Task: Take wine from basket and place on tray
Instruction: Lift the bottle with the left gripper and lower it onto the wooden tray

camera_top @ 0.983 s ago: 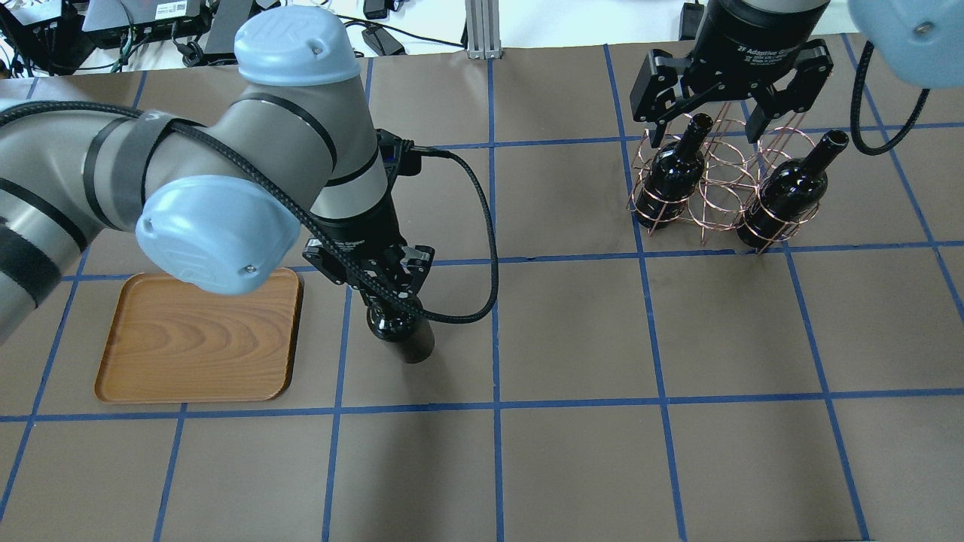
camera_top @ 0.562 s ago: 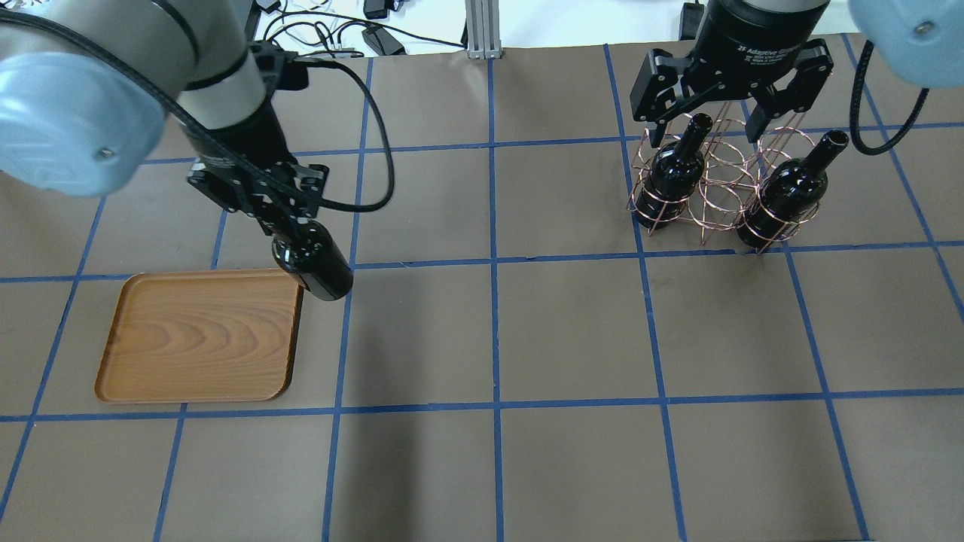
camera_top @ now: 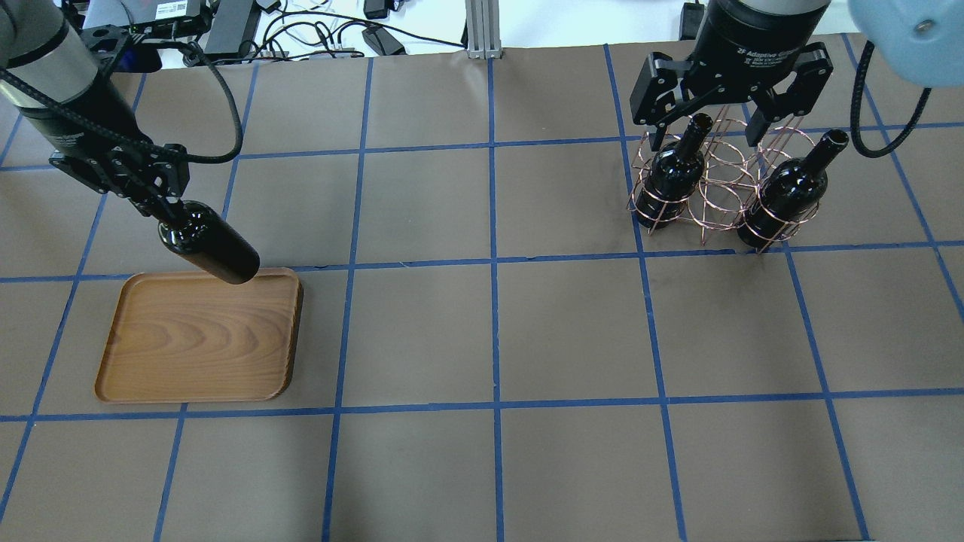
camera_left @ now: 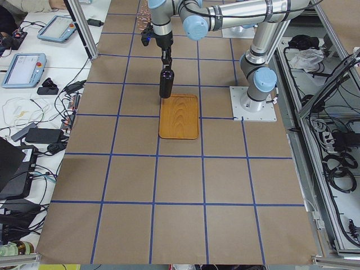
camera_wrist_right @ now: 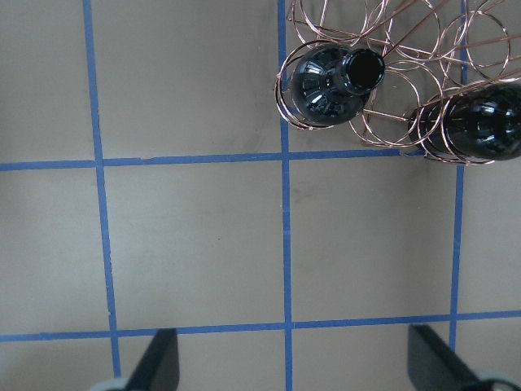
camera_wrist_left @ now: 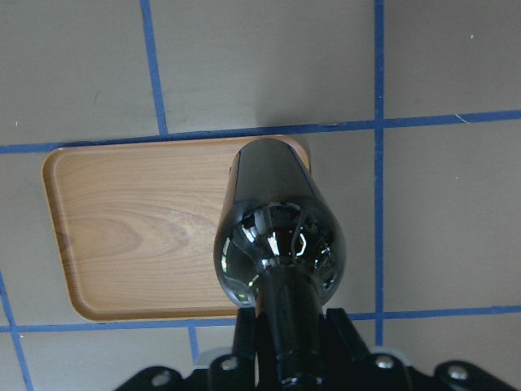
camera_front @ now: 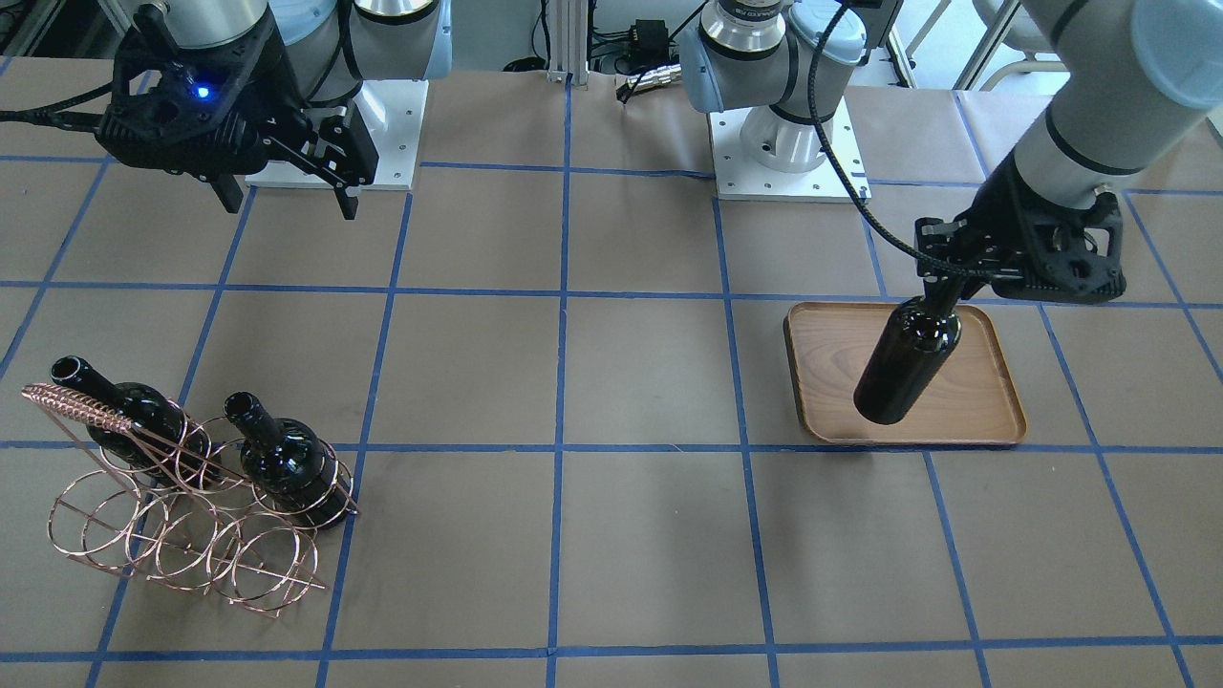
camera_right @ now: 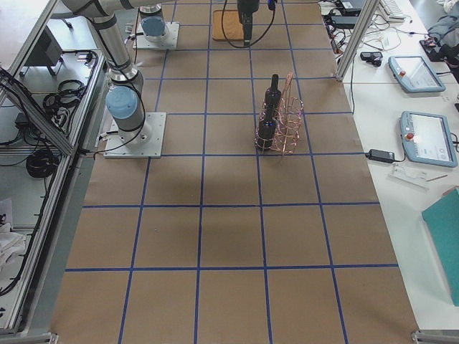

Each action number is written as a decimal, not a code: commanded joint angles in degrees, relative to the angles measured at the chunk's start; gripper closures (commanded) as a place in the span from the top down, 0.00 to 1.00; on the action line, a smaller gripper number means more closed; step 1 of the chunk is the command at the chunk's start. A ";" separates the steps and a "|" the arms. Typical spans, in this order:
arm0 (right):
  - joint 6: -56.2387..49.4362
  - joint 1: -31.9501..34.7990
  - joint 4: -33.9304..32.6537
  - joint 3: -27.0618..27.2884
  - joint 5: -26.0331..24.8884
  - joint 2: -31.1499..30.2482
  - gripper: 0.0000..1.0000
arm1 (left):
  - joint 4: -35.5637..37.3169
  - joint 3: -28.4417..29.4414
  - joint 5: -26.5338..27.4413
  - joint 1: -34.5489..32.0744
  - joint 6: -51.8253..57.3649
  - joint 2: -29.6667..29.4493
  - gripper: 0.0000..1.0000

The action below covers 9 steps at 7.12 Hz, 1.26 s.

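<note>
Left claw [camera_top: 158, 209] swung wine [camera_top: 211, 247] from mid-table toward tray [camera_top: 196, 339]. It's clamped on the neck, btl hanging about upright below, base abt over tray edge, so lowering looks next. Right claw [camera_top: 706, 124] spread wide, empty, basket [camera_top: 719, 188] just beneath.

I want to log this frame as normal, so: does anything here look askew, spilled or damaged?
Nothing stands out. The left hand holds the wine by its neck, upright, above the edge of the tray. Two more bottles stand in the basket. No spill or breakage shows.
</note>
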 commanded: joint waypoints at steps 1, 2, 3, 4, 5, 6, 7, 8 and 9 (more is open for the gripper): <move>0.00 0.00 0.25 0.00 0.00 0.00 1.00 | 0.25 -2.95 0.05 5.75 6.24 0.08 0.00; 0.00 0.00 0.25 0.00 0.00 0.00 1.00 | 1.82 -5.31 -0.04 7.60 6.54 0.08 0.00; 0.00 0.00 0.25 0.00 0.00 0.00 1.00 | 3.66 -7.08 0.22 8.14 6.98 0.08 0.00; 0.00 0.00 0.25 0.00 0.00 0.00 1.00 | 3.68 -7.27 1.53 8.15 7.33 0.08 0.00; 0.00 0.00 0.25 0.00 0.00 0.00 1.00 | 3.25 -7.45 1.54 8.15 7.42 0.08 0.00; 0.00 0.00 0.34 0.00 0.00 0.00 1.00 | 3.15 -7.45 2.50 8.15 7.42 -0.27 0.00; 0.00 0.00 0.34 0.00 0.00 0.00 1.00 | 3.15 -7.53 3.03 8.15 7.42 -0.27 0.00; 0.00 0.00 0.34 0.00 0.00 0.00 1.00 | 3.07 -7.54 3.30 8.15 7.16 -0.44 0.00; 0.00 0.00 0.25 0.00 0.00 0.00 1.00 | 2.98 -7.45 3.04 8.15 6.64 -0.45 0.60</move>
